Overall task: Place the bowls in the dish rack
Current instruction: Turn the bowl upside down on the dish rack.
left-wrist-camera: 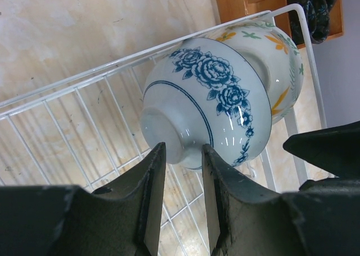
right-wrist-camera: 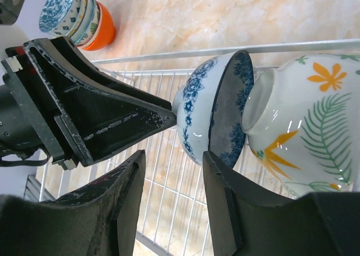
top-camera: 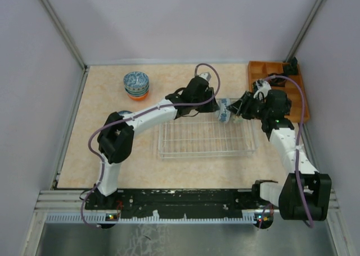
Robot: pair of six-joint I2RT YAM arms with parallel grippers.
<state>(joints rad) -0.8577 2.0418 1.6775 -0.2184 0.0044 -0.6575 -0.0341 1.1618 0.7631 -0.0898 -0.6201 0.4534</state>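
Left pincer (left-wrist-camera: 183,150) is gripping the blue-rose bowl (left-wrist-camera: 208,98) by its foot, on edge in the dish rack (top-camera: 191,140) against the leaf-patterned bowl (right-wrist-camera: 304,126); right pincer (right-wrist-camera: 173,155) is gaping open. Released abruptly, it risks toppling.

Top external: high behind, looking down on whole table (top-camera: 95,155). Wrist cams close-in, left facing right, right facing left, sharing blue-rose bowl (left-wrist-camera: 208,98) and dish rack (left-wrist-camera: 84,76).

Left gripper (left-wrist-camera: 179,155) clamped, right gripper (right-wrist-camera: 171,161) parted, face to face
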